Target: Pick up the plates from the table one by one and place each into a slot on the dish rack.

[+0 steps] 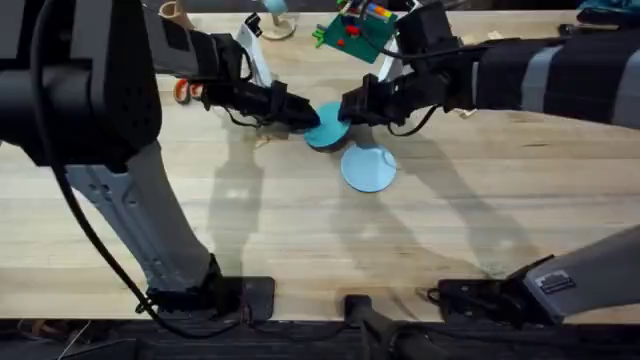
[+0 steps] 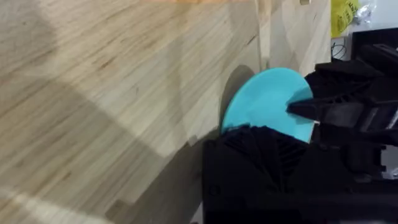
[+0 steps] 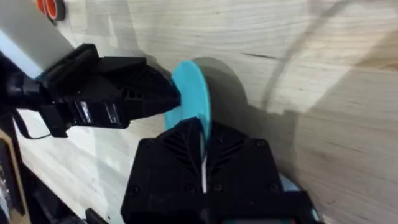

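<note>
1. the teal plate is held on edge above the table, between both grippers.
2. the left gripper pinches one rim; the right gripper pinches the opposite rim.
3. the blue plate lies flat just beside it.

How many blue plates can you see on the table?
2. The teal plate is tilted up between the left gripper and right gripper. The pale blue plate lies flat on the table just beside it.
</note>
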`<state>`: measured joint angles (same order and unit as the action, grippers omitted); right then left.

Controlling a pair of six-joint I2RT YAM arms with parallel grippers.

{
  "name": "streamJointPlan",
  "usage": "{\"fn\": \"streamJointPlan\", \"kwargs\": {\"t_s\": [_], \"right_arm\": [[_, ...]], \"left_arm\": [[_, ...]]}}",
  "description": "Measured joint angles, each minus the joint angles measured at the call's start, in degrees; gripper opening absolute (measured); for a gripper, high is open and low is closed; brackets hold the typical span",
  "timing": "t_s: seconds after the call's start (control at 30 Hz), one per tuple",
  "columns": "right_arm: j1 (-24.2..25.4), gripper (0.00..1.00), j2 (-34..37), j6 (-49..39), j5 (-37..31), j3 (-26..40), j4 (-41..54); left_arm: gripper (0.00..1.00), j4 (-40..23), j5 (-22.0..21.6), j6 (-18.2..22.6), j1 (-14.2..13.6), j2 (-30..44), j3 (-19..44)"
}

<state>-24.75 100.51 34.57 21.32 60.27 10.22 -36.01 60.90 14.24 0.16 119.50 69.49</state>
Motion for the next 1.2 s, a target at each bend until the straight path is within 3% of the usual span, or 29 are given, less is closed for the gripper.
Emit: {"fn": "streamJointPlan", "kwargs": {"t_s": [0.1,0.2,0.5,0.7,0.87,1.03,1.13,1.17,1.2], "right_arm": [[0.59,0.031,-1.09,-0.89,0.59,0.0,0.57],[2.15,0.032,-4.08,-2.21,0.76,0.0,1.79],[11.76,0.031,-16.29,-9.15,0.57,0.09,10.01],[17.48,0.031,-22.36,-17.99,0.55,4.06,21.34],[20.62,0.031,-24.39,-26.29,0.48,10.64,30.61],[21.57,0.031,-24.41,-34.16,-3.81,17.31,38.5],[21.57,0.031,-24.41,-39.21,-7.02,20.65,42.49],[21.57,0.03,-24.41,-40.84,-8.09,21.65,43.57],[21.57,0.031,-24.41,-42.66,-9.27,22.65,44.59]], "left_arm": [[0.04,-0.8,-0.86,-0.02,-0.09,-0.88,-0.02],[0.04,-2.2,-4.76,-0.02,-0.37,-4.51,-0.09],[0.041,-9.76,-16.25,-0.3,-1.42,-24.69,-0.07],[0.039,-15.0,-28.54,-2.33,-7.59,-36.13,-0.07],[0.039,-18.06,-38.81,-3.75,-14.78,-45.04,-0.07],[0.039,-20.02,-46.64,-4.02,-20.23,-51.43,-0.07],[0.04,-20.17,-49.31,-4.15,-21.94,-54.15,-0.07],[0.064,-20.16,-50.0,-4.17,-22.16,-54.87,-0.07],[0.162,-20.17,-50.44,-4.15,-22.21,-55.53,-0.07]]}}
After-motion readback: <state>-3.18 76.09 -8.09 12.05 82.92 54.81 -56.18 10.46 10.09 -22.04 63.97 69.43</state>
